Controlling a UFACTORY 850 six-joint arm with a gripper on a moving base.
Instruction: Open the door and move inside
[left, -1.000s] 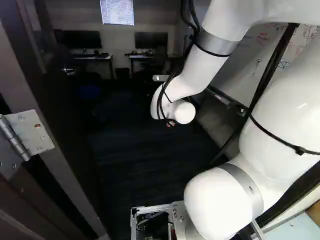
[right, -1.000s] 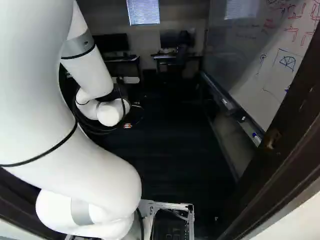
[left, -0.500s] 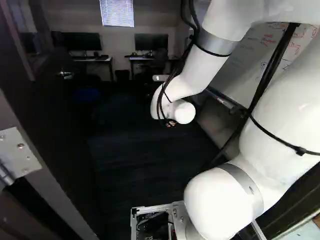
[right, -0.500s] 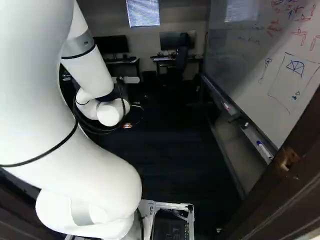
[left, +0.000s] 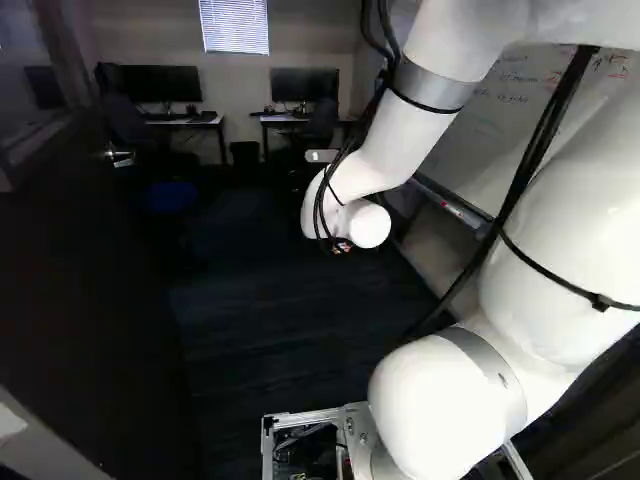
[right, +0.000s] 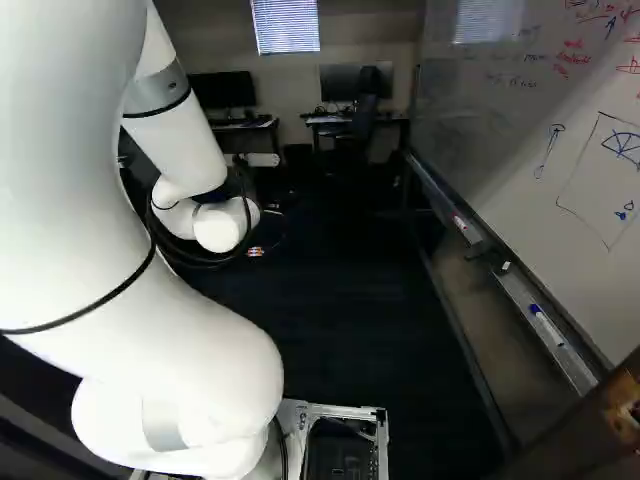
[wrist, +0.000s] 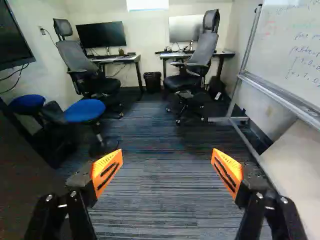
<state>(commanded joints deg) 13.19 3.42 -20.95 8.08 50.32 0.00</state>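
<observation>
Door handle (left: 122, 158) in left base view, outside wrist view

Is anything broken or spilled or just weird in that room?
I see no spill. The office chairs, the trash bin and the blue stools seem upright. One odd bit: a rough, brownish patch on the door frame, low right in the right base view. It may just be wear.

Dark striped carpet (wrist: 160, 200). Two desks (wrist: 117, 59) with monitors (wrist: 101, 35) by pale wall (wrist: 147, 30); bright window (wrist: 147, 4) above. Blue stools (wrist: 85, 111) opposite whiteboard (wrist: 300, 45).
</observation>
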